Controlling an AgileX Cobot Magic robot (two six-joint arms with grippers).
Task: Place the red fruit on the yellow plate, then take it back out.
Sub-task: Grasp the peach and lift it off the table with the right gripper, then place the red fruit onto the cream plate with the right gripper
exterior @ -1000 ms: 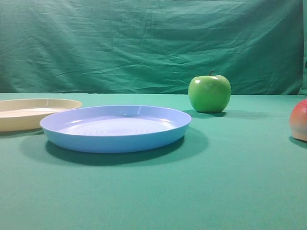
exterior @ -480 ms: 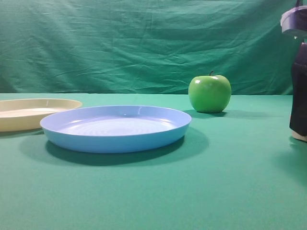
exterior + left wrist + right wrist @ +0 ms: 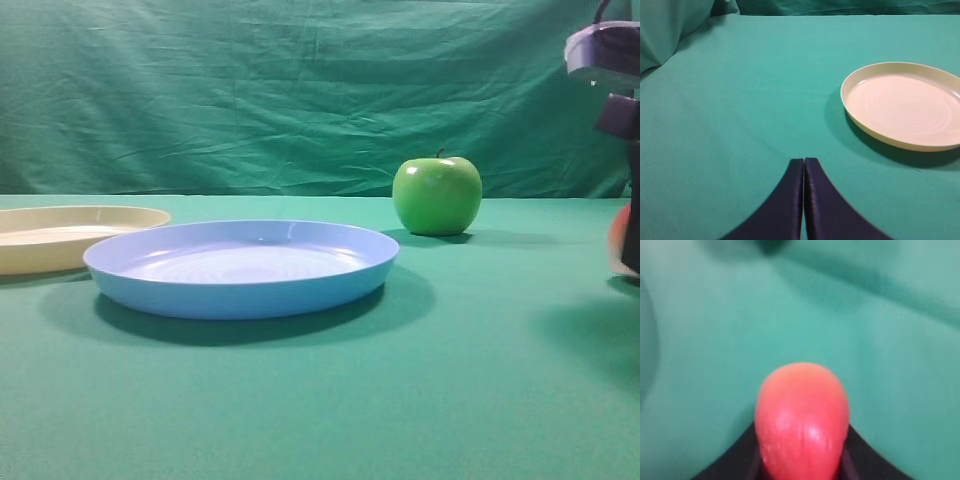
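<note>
- In the right wrist view the round, smooth red fruit (image 3: 801, 421), red-orange with a pale sheen low on its skin, sits squarely between the two dark fingers (image 3: 852, 452) of the right gripper (image 3: 801, 460), one finger pressed against each of its flanks.
- The right fingers are closed in on the red fruit and grasp it; whether it rests on the green cloth-covered surface (image 3: 450, 400) or is clear of it cannot be told.
- In the exterior high view the right gripper (image 3: 630, 235) stands at the far right edge, and only a thin red sliver of the fruit (image 3: 617, 238) shows beside the dark finger.
- The left gripper (image 3: 804, 200) has its two dark fingers (image 3: 785, 210) pressed flat together, clenched on nothing, with a bare seam between them.
- The shallow round cream-yellow plastic plate (image 3: 900, 102) lies ahead of the left fingers and off to their right, well apart from them, with nothing on it.
- In the exterior high view that yellow plate (image 3: 70, 235) lies far from the right fingers, at the opposite edge.
- Between the yellow plate and the right fingers lies a shallow round light blue plastic plate (image 3: 240, 268), its rim overlapping the yellow plate's in this view.
- A glossy green apple with a stem (image 3: 437, 194) stands upright beyond the blue plate, apart from the right fingers.
</note>
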